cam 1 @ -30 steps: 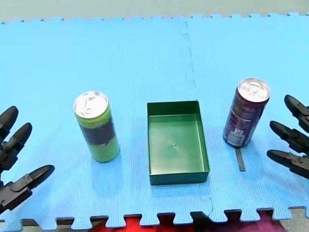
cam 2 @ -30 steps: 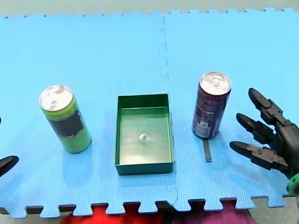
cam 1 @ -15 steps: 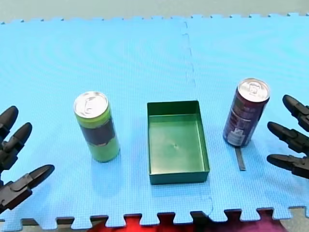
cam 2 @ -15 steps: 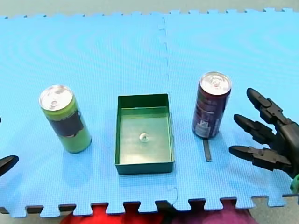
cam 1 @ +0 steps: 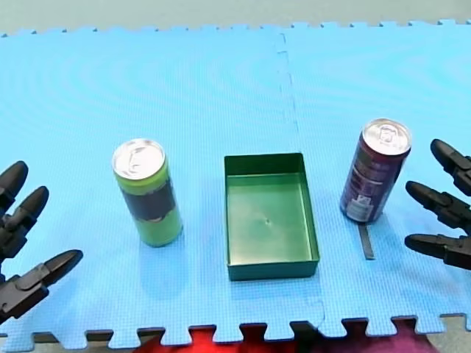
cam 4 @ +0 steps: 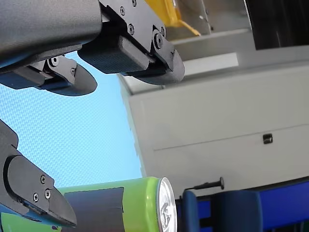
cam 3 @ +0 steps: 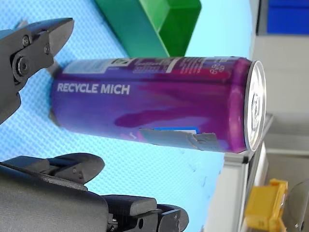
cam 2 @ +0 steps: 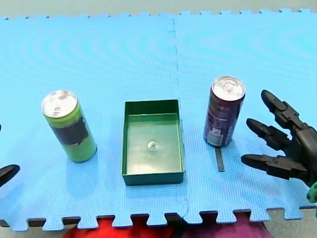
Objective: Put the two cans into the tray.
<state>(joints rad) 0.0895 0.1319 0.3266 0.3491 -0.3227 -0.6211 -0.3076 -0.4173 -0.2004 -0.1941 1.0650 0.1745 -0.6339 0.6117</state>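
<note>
Reference item: the green tray (cam 1: 272, 271), a shallow rectangular container standing on the blue foam mat (cam 1: 184, 95). All positions below are given relative to it.

1. Tray. Its floor carries one small round mark (cam 2: 152, 146) at the centre. A seam between mat tiles runs away from its far right corner.

2. Green can (cam 1: 151, 198). It stands upright on the mat to the left of the tray, apart from the tray wall. A dark band wraps its middle, and the pull-tab end faces up.

3. Purple can (cam 1: 372, 176). It stands upright on the mat to the right of the tray, also apart from the wall and slightly farther back than the green can. A short dark strip (cam 1: 365, 241) lies on the mat at its base, on the near side.

4. Left hand (cam 1: 9, 239). It is well to the left of the tray, beyond the green can and nearer the mat's front edge. It is wide and holds nothing.

5. Right hand (cam 2: 297, 148). It is to the right of the tray, just beyond the purple can, with a visible gap between fingertips and can. It is wide and holds nothing.

6. Wrist views. The first wrist view shows the purple can (cam 3: 154, 111) framed by dark fingers (cam 3: 43, 38) – contact cannot be determined there – with a tray corner (cam 3: 159, 24) behind it. The second wrist view shows the green can (cam 4: 111, 208) beyond dark fingers (cam 4: 130, 43).
</note>
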